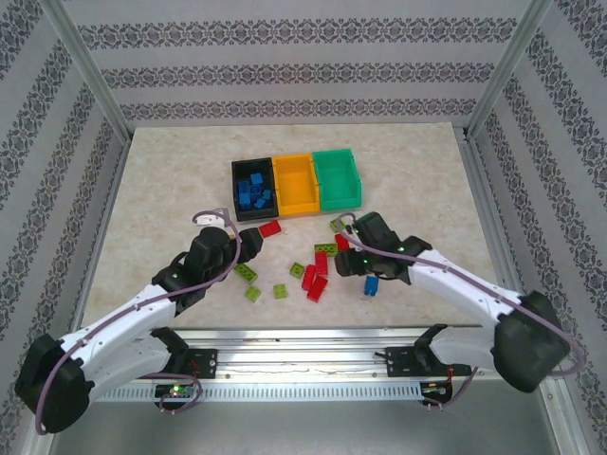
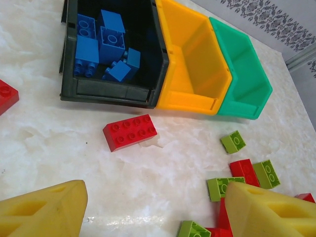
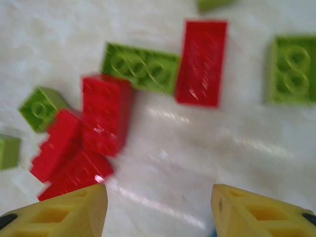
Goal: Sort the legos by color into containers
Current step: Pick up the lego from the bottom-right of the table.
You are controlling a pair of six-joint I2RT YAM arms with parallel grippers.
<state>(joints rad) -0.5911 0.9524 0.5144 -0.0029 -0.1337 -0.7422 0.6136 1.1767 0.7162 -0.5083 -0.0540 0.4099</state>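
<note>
Three containers stand in a row: a black bin (image 1: pixel 235 192) (image 2: pixel 111 93) holding several blue legos (image 2: pixel 104 43), an orange bin (image 1: pixel 296 186) (image 2: pixel 193 69) and a green bin (image 1: pixel 339 177) (image 2: pixel 244 79), both bare inside. A red brick (image 1: pixel 270 228) (image 2: pixel 130 132) lies just in front of them. Red legos (image 1: pixel 315 277) (image 3: pixel 105 114) and lime legos (image 1: pixel 248 272) (image 3: pixel 140 66) are scattered mid-table, with one blue brick (image 1: pixel 371 284). My left gripper (image 1: pixel 230 248) (image 2: pixel 155 217) hovers open short of the red brick. My right gripper (image 1: pixel 348 252) (image 3: pixel 160 212) hovers open over bare table beside the red cluster.
Another red brick (image 2: pixel 6 95) lies at the left edge of the left wrist view. Lime bricks (image 2: pixel 233 141) and a red one (image 2: pixel 244 170) sit to the right of the left gripper. Patterned walls and metal posts enclose the table.
</note>
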